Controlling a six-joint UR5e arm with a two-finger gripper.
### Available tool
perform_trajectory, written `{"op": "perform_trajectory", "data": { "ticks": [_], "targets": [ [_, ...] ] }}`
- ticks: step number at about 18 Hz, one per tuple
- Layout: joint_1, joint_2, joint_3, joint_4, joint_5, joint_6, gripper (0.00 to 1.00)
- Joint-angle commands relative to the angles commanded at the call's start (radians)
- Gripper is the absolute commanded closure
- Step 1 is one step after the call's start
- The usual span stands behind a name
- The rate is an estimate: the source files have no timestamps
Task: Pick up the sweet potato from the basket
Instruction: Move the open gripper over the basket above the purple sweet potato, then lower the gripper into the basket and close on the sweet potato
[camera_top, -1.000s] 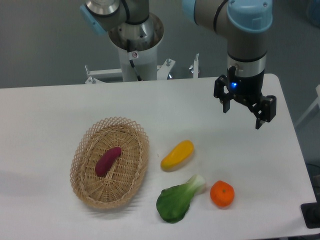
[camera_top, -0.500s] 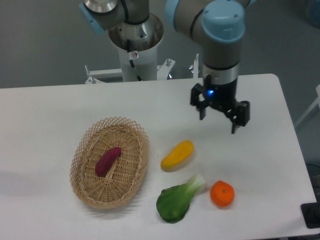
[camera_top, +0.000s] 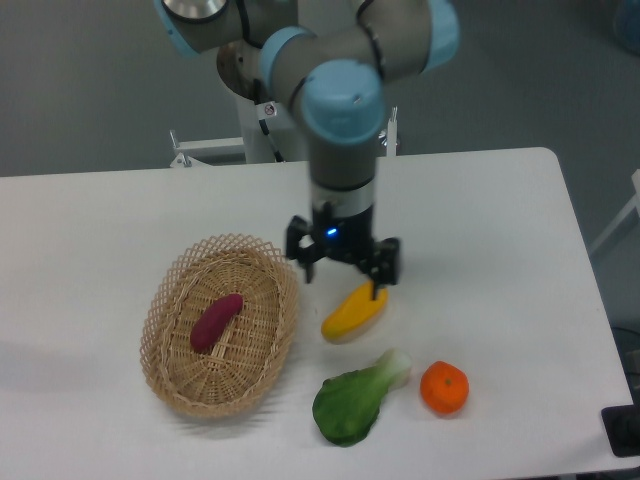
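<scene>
Mid-counter, the gripper (camera_top: 343, 271), open and empty, had swung in from the right edge toward the basket (camera_top: 176, 375); sweet potato (camera_top: 217, 322) untouched.

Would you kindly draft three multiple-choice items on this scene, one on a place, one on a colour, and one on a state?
1. Where does the sweet potato lie?
A. inside the basket
B. on the table beside the orange
C. between the fingers

2. What colour is the oblong vegetable just right of the basket?
A. green
B. yellow
C. purple

3. How does the gripper stand?
A. shut on the sweet potato
B. open and holding nothing
C. shut on the leafy green

Answers:
1. A, the purple tuber rests on the basket's woven base.
2. B, its skin is plainly yellow.
3. B, the fingers are spread apart with nothing between them, roughly above the yellow vegetable.
</scene>
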Motion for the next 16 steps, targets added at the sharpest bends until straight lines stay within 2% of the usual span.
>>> {"op": "perform_trajectory", "data": {
  "ticks": [6, 9, 11, 16],
  "targets": [
    [-0.126, -0.087, -0.04, 0.044, 0.003, -0.031, 0.0],
    [-0.164, -0.123, -0.045, 0.107, 0.005, -0.034, 0.0],
    [-0.175, -0.132, -0.058, 0.129, 0.006, -0.032, 0.0],
    [-0.189, -0.146, -0.083, 0.132, 0.009, -0.041, 0.0]
  ]
}}
